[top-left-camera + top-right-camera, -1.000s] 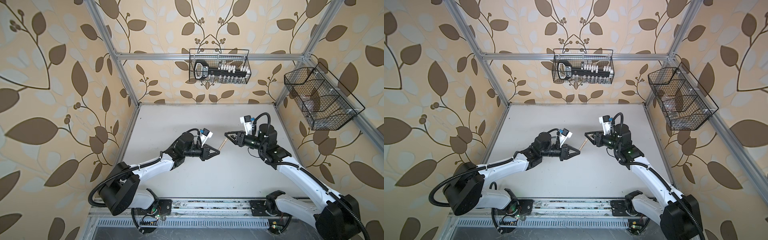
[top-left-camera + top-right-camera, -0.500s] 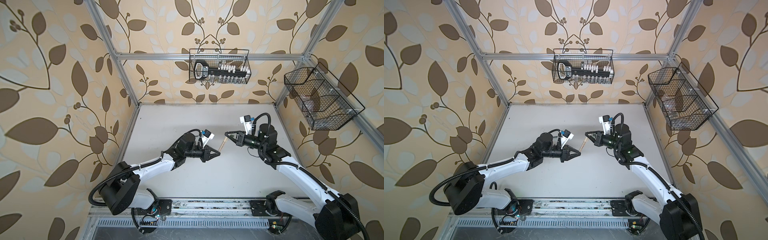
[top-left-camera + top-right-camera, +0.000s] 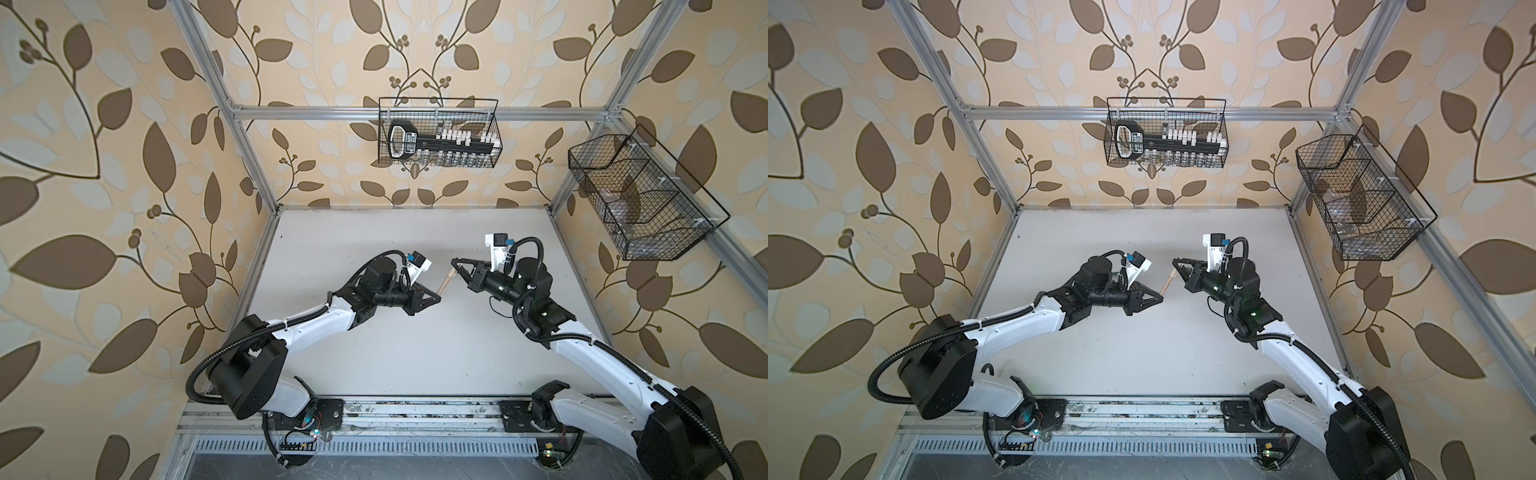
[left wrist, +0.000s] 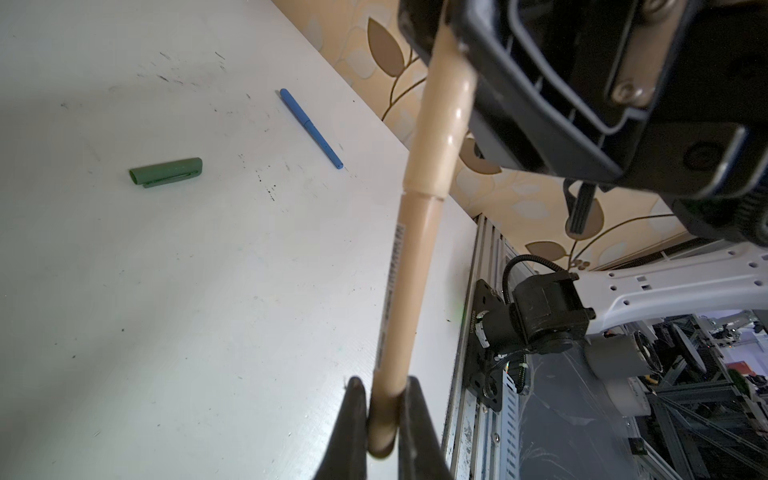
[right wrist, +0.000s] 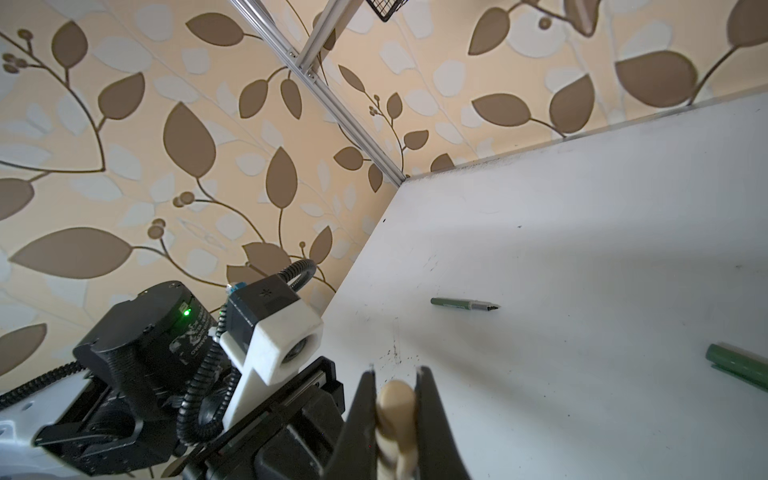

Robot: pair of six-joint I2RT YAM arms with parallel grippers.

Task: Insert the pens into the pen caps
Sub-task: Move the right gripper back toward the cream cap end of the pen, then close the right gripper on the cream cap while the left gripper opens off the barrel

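The right pincer (image 3: 454, 261), parted a second ago, is now clamped on the tan cap (image 4: 442, 124) — so the tan pen (image 4: 399, 299) is gripped at both ends, its tail pinched in the left pincer (image 4: 384, 399), closed on it as before. In the left wrist view only a thin seam shows where cap meets barrel; I judge the pair joined or nearly so, needing at most a final push. Both arms reach inward above the middle of the table (image 4: 166, 311), pincers facing each other, the pen slanting between them in the air. On the table lie the blue pen (image 4: 309, 126), seemingly capped, the green cap (image 4: 166, 170) and — apart from it — the uncapped green pen (image 5: 463, 304).
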